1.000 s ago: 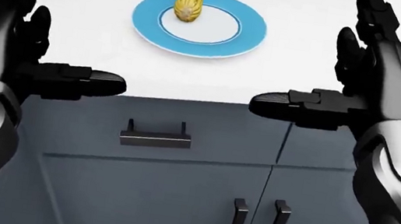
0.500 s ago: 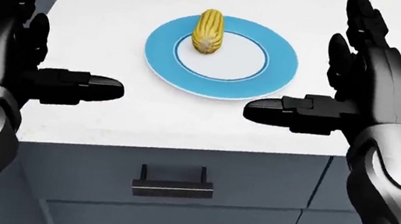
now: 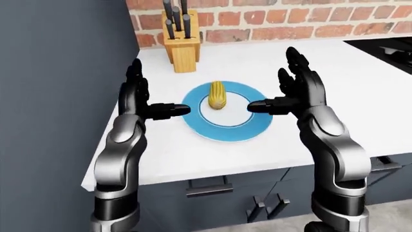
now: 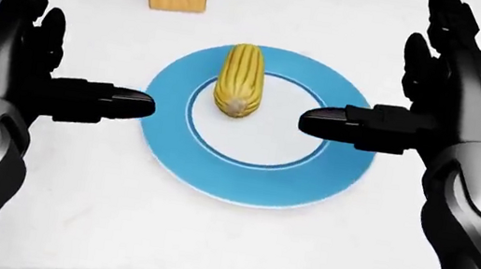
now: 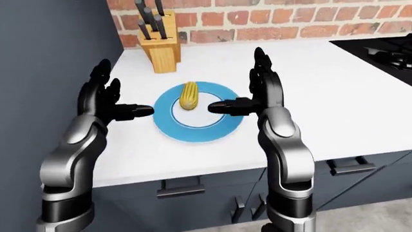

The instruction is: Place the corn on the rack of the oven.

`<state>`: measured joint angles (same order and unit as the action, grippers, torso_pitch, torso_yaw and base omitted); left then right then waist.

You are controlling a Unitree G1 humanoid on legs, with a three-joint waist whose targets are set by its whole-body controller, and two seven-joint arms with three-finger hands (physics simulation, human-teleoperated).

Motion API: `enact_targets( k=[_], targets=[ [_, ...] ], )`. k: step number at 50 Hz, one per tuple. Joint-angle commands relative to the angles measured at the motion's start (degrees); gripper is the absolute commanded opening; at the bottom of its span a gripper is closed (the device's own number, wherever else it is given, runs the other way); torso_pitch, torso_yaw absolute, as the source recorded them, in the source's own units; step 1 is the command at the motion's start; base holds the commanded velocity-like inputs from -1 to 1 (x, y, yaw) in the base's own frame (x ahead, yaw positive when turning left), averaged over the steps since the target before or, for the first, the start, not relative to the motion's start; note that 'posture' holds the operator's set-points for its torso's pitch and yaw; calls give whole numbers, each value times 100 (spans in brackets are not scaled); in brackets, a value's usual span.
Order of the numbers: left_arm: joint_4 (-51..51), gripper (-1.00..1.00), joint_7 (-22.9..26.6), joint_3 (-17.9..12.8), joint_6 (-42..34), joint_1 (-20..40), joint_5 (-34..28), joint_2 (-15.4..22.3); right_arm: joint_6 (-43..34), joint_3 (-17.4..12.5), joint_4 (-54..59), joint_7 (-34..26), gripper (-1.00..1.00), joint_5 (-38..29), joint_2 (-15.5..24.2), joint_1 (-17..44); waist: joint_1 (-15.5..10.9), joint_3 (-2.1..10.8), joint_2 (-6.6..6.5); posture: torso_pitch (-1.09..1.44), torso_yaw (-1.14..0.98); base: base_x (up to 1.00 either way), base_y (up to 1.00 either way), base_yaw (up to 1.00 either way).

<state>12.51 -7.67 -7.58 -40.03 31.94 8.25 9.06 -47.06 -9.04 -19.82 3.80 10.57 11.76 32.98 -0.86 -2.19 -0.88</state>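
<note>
A yellow corn cob (image 4: 239, 89) lies on a blue plate (image 4: 309, 179) with a white centre, on the white counter (image 4: 98, 206). My left hand (image 4: 37, 70) is open, raised at the plate's left, its thumb pointing at the plate. My right hand (image 4: 416, 95) is open at the plate's right, thumb pointing inward over the rim. Both hands are empty and apart from the corn. The corn also shows in the left-eye view (image 3: 218, 94). No oven shows.
A wooden knife block (image 3: 181, 46) stands behind the plate by the brick wall (image 3: 309, 21). A dark tall panel (image 3: 58, 96) borders the counter's left. A black cooktop (image 5: 380, 50) sits at far right. Dark drawers with handles (image 5: 180, 187) are below.
The camera has moved closer over the counter, so the plate and corn sit lower and larger in the head view and the cabinet fronts have dropped out. Both hands stay open.
</note>
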Motion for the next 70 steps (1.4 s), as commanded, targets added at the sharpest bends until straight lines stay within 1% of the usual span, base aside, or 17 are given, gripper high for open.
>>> enact_targets(
  k=[1,2,3,4,5,7,9,14,33,37,40,45,51,57,58,66,70],
  targets=[
    [238,100,3,9,134,185,8,20,170,-98,-223,16,100,16,104,179,17,94,-49,0,0,0,0,0],
    [259,100,-2,8,115,188,13,19,168,-101,-233,20,100,26,108,182,-12,139,-14,0,0,0,0,0],
    [262,100,-3,17,119,185,10,15,176,-99,-230,18,100,27,113,172,-18,168,57,0,0,0,0,0],
    [241,100,2,21,144,179,7,13,186,-95,-218,12,100,30,117,171,-16,151,160,0,0,0,0,0],
    [241,100,1,21,141,182,6,13,173,-93,-224,17,100,33,116,179,-5,92,280,0,0,0,0,0],
    [217,100,5,19,164,184,5,12,188,-95,-211,15,100,35,119,173,-15,144,214,0,0,0,0,0],
    [219,100,0,20,156,187,4,11,156,-90,-230,27,100,38,119,184,4,211,198,0,0,0,0,0],
    [266,100,-8,18,107,191,16,14,143,-72,-241,16,100,44,115,177,49,254,165,0,0,0,0,0],
    [253,100,-5,18,114,194,22,9,57,-72,-244,-25,100,43,152,231,69,188,154,0,0,0,0,0],
    [292,100,-11,23,79,203,26,10,-74,-40,-191,-61,100,-15,193,382,73,184,150,0,0,0,0,0],
    [295,100,-9,14,69,213,36,18,-280,-14,-62,-116,100,-55,290,710,76,183,147,0,0,0,0,0],
    [388,100,-22,-6,-38,233,73,29,-478,116,330,-304,100,-192,358,1236,78,180,133,0,0,0,0,0],
    [418,100,-25,-8,-49,225,100,39,-625,175,813,-597,100,-295,364,1724,82,182,128,0,0,0,0,0],
    [422,100,-26,-13,-46,223,115,44,-616,435,1540,-1132,100,-584,340,2268,84,192,108,0,0,0,0,0],
    [421,100,-26,-11,-45,223,114,45,-603,539,1649,-1255,100,-704,346,2304,84,191,104,0,0,0,0,0],
    [434,100,-44,-10,-73,244,124,53,-399,612,2151,-1726,100,-1165,63,2503,81,199,77,0,0,0,0,0],
    [373,100,-31,-9,-16,237,111,53,-342,772,2285,-1977,100,-1470,-27,2518,73,206,65,0,0,0,0,0]
  ],
)
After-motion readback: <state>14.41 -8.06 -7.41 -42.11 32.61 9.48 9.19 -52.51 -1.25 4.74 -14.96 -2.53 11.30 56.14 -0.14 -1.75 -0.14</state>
